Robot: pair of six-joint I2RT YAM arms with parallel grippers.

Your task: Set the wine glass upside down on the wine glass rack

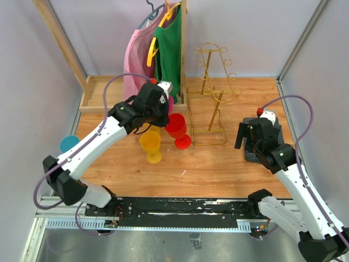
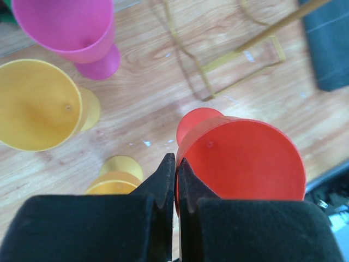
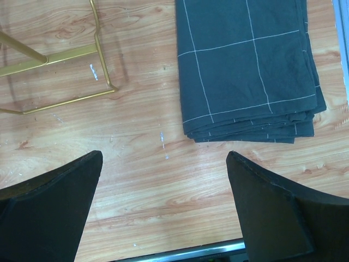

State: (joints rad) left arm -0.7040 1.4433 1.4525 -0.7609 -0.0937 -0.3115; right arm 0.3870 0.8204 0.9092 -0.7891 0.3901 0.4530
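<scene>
Red wine glass (image 1: 177, 129): plastic, upright, mouth up, long axis vertical. It is held at the wooden table (image 1: 218, 164), just left of the wine glass rack's base in the top view.

Left gripper (image 2: 175, 166): closed, pinching the near rim wall of the red glass, one finger inside the bowl and one outside. It comes from above, so the glass is directly below and ahead of the fingertips.

Wine glass rack (image 1: 215, 112): gold wire with a rectangular base, a leaning post and curled hooks. It stands to the right of the held glass, with both arms about equally near. Judgement: the glass must be inverted before it meets a hook.

Right gripper (image 3: 164, 154): jaws spread wide and empty, over bare wood between the rack base and a folded dark cloth (image 3: 245, 71).

Nearby: yellow glass (image 1: 151, 144), magenta glass (image 2: 71, 27), blue glass (image 1: 69, 143).

Not determinable: the left fingertips are hidden under the wrist in the top view, and whether the foot touches the table cannot be told.
</scene>
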